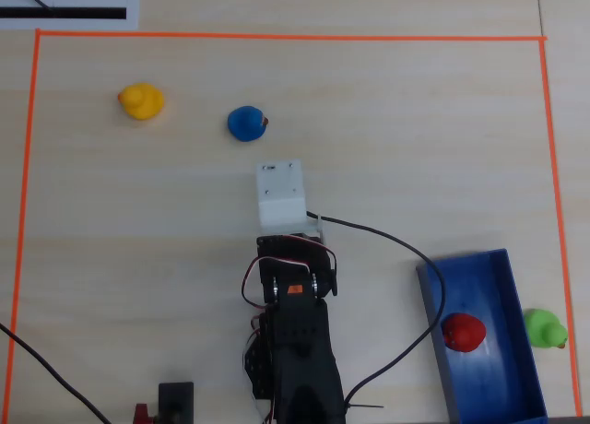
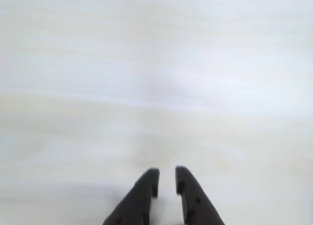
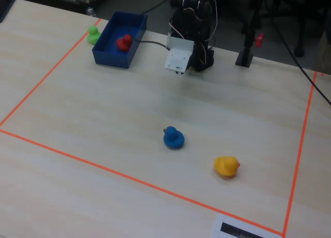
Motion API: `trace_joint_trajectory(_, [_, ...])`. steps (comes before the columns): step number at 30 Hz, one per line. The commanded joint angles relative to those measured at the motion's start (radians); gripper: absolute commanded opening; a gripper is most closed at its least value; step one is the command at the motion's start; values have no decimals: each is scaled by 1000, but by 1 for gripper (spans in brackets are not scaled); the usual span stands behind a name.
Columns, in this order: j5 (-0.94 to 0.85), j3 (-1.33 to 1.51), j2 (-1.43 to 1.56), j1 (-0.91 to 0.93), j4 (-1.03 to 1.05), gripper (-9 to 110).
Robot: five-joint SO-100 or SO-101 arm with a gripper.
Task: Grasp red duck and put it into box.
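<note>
A: Red duck (image 1: 463,332), where?
B: Already inside the box (image 1: 516,387), lying on the floor of it. In the overhead view the box sits in the bottom right corner of the taped area, long side slightly tilted. Fixed view agrees: red duck (image 3: 123,42) in the blue box (image 3: 111,58), at the worktop's far left.
A: Gripper?
B: Wrist view shows the gripper (image 2: 167,175) empty, the two dark fingers (image 2: 144,186) nearly pressed together with just a thin slit between the tips. Nothing pinched. Below them only blurred pale wood.
A: Arm position?
B: Reaching in from the bottom edge of the worktop (image 1: 415,147) in the overhead view, white wrist block (image 1: 280,194) pointing toward the middle. A black cable (image 1: 406,258) runs from it and curves past the box's left wall.
A: Other ducks?
B: Green duck (image 1: 546,327) just outside the box's right wall, close to the orange tape line (image 1: 556,194); cannot tell if it touches the wall. Blue duck (image 1: 247,123) toward the top of the area, left of centre. Yellow duck (image 1: 141,100) further left, near the top left corner. The two are apart.
A: Anything else?
B: White sheet with a black bar (image 1: 64,9) beyond the tape at the top left corner. A small black stand with a red part (image 3: 248,49) beside the arm base in the fixed view.
</note>
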Motion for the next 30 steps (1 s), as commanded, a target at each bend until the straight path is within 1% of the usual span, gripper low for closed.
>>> trace_joint_trajectory(1, [-15, 167, 118, -21, -35, 0])
trace_joint_trajectory(11, [-38, 390, 258, -29, -187, 0])
trace_joint_trajectory(15, [-38, 425, 299, -34, -149, 0])
trace_joint_trajectory(19, [-32, 442, 399, -48, -38, 0])
trace_joint_trajectory(21, [-31, 443, 403, -49, -11, 0])
trace_joint_trajectory(30, [-26, 457, 403, -14, -21, 0])
